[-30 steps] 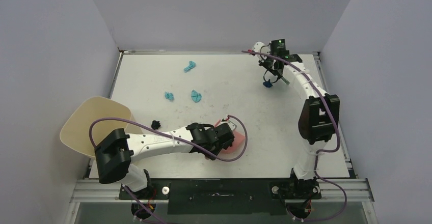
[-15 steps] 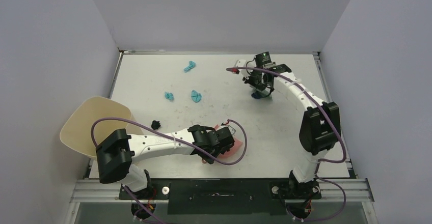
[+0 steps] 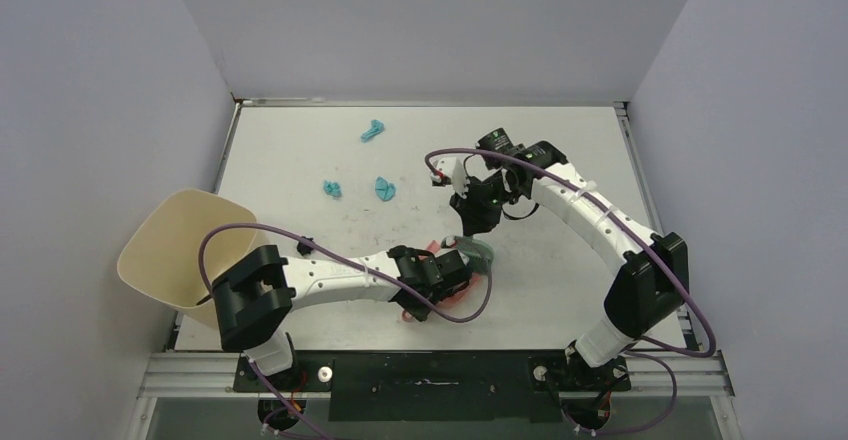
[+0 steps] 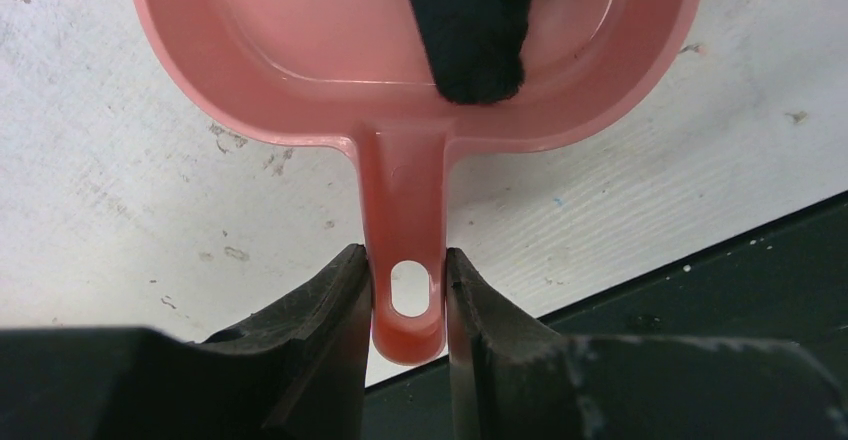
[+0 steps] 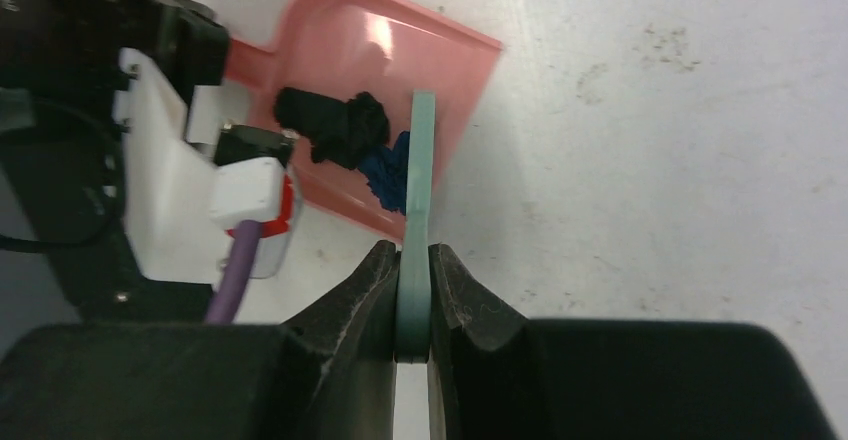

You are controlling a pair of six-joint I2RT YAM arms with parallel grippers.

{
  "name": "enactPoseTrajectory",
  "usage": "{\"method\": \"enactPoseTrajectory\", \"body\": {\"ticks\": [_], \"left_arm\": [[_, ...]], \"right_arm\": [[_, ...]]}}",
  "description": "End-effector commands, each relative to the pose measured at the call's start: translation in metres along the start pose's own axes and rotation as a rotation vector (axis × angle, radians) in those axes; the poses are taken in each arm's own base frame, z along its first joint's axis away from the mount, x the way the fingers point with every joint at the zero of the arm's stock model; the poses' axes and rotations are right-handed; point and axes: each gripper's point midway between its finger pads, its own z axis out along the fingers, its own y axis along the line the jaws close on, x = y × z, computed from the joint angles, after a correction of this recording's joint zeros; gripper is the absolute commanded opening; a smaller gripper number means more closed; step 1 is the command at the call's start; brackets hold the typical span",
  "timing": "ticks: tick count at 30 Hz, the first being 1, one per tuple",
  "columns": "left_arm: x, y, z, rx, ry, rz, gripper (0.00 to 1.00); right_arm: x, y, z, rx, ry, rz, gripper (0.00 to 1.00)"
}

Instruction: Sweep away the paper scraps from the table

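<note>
Scanning down, you saw the scuffed white table (image 3: 300,150), long axis left-right, between grey walls (image 3: 430,20); left gripper (image 4: 405,272) clamped the dustpan (image 4: 330,40) handle, right gripper (image 5: 412,260) pinched the brush (image 5: 418,160) beside scraps (image 5: 335,125).

paper scrap (image 4: 480,30) and dustpan (image 4: 300,50) cut off above, brush (image 5: 418,180) bristles hidden

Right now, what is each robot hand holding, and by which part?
Left gripper: the pink dustpan, by its handle end. Right gripper: the teal brush, by its handle.
</note>
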Motion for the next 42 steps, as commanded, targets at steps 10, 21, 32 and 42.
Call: {"method": "enactPoseTrajectory", "body": {"ticks": [10, 21, 32, 42], "left_arm": [[-0.028, 0.004, -0.017, 0.026, -0.220, -0.145, 0.00], [0.021, 0.032, -0.037, -0.050, -0.144, -0.308, 0.00], [0.066, 0.037, -0.047, -0.044, -0.097, -0.440, 0.00], [0.067, 0.036, -0.067, -0.020, -0.130, -0.496, 0.00]], "right_arm": [[-0.076, -0.028, -0.066, 0.050, -0.206, 0.021, 0.05], [-0.177, -0.148, -0.077, 0.659, -0.387, -0.431, 0.05], [-0.250, -0.208, 0.009, 0.791, -0.449, -0.788, 0.05], [-0.276, -0.237, 0.110, 0.835, -0.425, -0.974, 0.05]]}}
